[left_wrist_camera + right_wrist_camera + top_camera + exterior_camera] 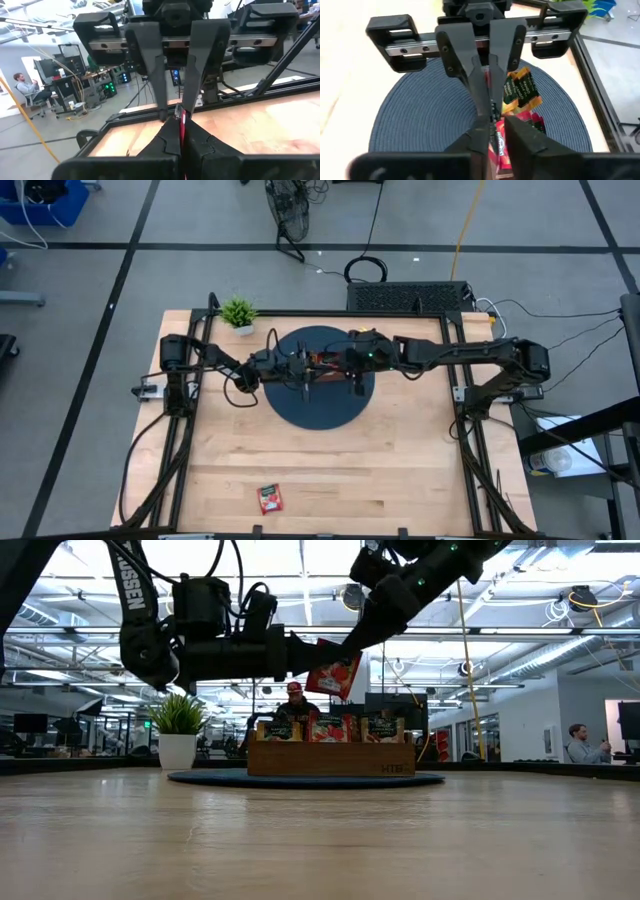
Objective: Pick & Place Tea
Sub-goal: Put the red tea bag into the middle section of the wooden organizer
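Note:
A red tea sachet (336, 670) hangs in the air above the wooden tray (330, 758), between both grippers. My left gripper (306, 654) reaches in level from the table's left and is shut on it. My right gripper (348, 640) slants down from the right and is still closing on it. The tray stands on a round dark mat (322, 408) and holds orange sachets (520, 90) and red sachets (532, 121) upright. Another red sachet (270, 498) lies flat near the table's near edge. My left gripper (179, 131) pinches the red sachet's edge (182, 122) between its two fingers, coming level from the table's left. The sachet is lifted clear and seen edge-on. My right gripper (496, 131) is still closing on the same sachet's opposite part (499, 145) with its two fingers, slanting down from the right; the sachet hangs tilted above the tray.
A small potted plant (239, 313) stands at the far left of the table, beside the mat. Bare wood lies between the mat and the near edge. Black frame rails (470, 430) run along the table's left and right sides. People sit in the room beyond.

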Robot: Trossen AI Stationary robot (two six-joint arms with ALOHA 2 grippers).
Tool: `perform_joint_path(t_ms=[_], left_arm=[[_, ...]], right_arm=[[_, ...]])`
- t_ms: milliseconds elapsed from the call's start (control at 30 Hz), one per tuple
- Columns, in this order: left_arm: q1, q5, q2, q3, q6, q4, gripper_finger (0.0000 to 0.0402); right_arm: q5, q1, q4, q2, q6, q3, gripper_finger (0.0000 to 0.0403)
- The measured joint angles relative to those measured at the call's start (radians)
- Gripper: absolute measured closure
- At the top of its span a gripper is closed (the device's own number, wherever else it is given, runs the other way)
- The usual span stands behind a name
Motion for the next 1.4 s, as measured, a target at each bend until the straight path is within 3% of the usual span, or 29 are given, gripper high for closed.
perform_joint_path(t_ms=[133,267,433,600,900,1167,1400], left_arm=[[0.000,0.000,0.001,-0.002,-0.001,-0.009,0.0399],[0.002,-0.007,0.002,-0.004,-0.061,-0.014,0.0387],[-0.002,0.004,-0.047,0.002,-0.172,0.010,0.0351],[-0.001,0.003,-0.100,0.000,-0.183,-0.013,0.0330],[-0.002,0.000,-0.275,0.000,-0.187,-0.310,0.0326],[-0.003,-0.084,-0.496,0.000,-0.134,-0.625,0.0325],[-0.002,-0.215,-0.641,0.000,-0.127,-0.909,0.0325]], right_arm=[[-0.043,-0.008,-0.001,0.020,-0.035,0.000,0.0394],[-0.028,-0.013,-0.005,0.037,-0.043,0.000,0.0401],[0.083,-0.014,-0.002,0.029,-0.052,0.000,0.0402],[0.088,-0.014,-0.005,0.029,-0.057,0.001,0.0402],[0.089,-0.020,-0.205,0.058,-0.010,0.116,0.0402],[0.094,-0.020,-0.281,0.221,-0.040,0.193,0.0403],[0.249,-0.017,-0.354,0.342,-0.102,0.285,0.0403]])
